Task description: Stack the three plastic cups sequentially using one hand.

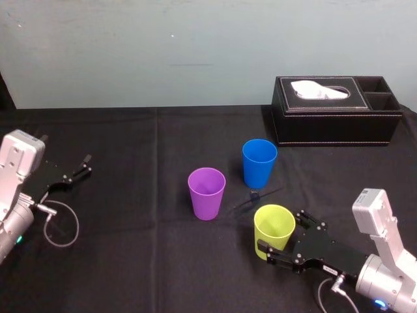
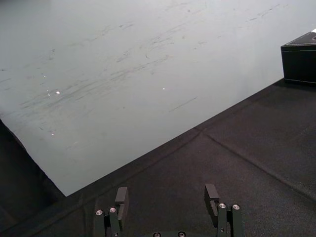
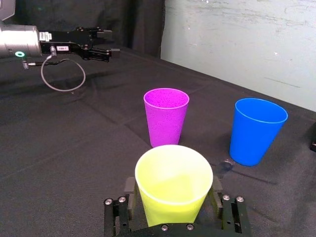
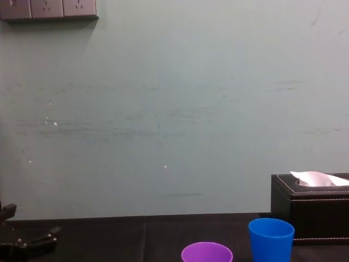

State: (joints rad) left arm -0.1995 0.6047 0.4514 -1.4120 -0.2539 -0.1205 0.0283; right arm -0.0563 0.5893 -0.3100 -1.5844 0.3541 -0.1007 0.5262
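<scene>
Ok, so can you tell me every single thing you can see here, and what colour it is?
purple cup: one, purple, upright in the middle of the table
blue cup: one, blue, upright behind and to the right of the purple cup, apart from it
yellow-green cup: one, yellow-green, upright nearest the robot, on the right
tissue box: one, black, far right corner
tissue: one, white, poking out of the tissue box
table: one, covered in black cloth
wall: one, pale green, behind the table
left gripper: one, black, fingers open and empty, at the far left
right gripper: one, black, near right, reaching around the yellow-green cup
</scene>
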